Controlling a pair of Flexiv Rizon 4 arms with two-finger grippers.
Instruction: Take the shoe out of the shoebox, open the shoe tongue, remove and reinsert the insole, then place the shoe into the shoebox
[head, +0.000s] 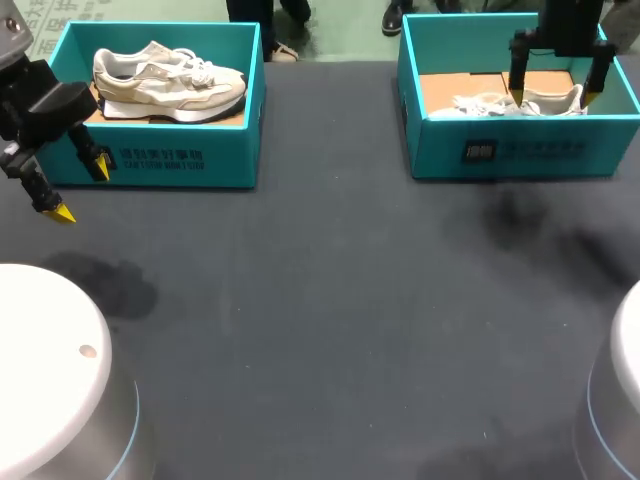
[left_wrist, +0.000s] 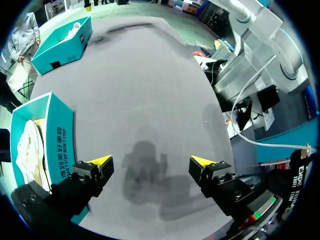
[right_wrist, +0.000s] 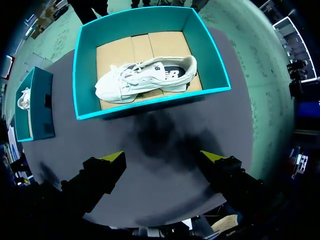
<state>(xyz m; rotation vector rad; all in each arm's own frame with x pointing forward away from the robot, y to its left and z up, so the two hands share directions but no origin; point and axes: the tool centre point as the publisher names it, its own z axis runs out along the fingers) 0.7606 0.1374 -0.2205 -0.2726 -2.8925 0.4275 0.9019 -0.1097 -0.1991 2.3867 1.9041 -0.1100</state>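
Note:
Two teal shoeboxes stand at the back of the dark table. The right shoebox (head: 520, 150) holds a white shoe (head: 500, 103) lying on its side on brown cardboard. My right gripper (head: 553, 97) hangs open in front of this box, short of the shoe. In the right wrist view the shoe (right_wrist: 145, 77) and its box (right_wrist: 150, 104) lie ahead of the open gripper (right_wrist: 162, 157), which holds nothing. The left shoebox (head: 150, 160) holds a beige and white shoe (head: 170, 80). My left gripper (head: 82, 190) stands open in front of that box's left corner, empty.
In the left wrist view the left shoebox (left_wrist: 57, 135) stands just beside one finger of the left gripper (left_wrist: 152, 160), with the right shoebox (left_wrist: 65, 42) far across the table. The white robot bases (head: 50, 370) fill the near corners.

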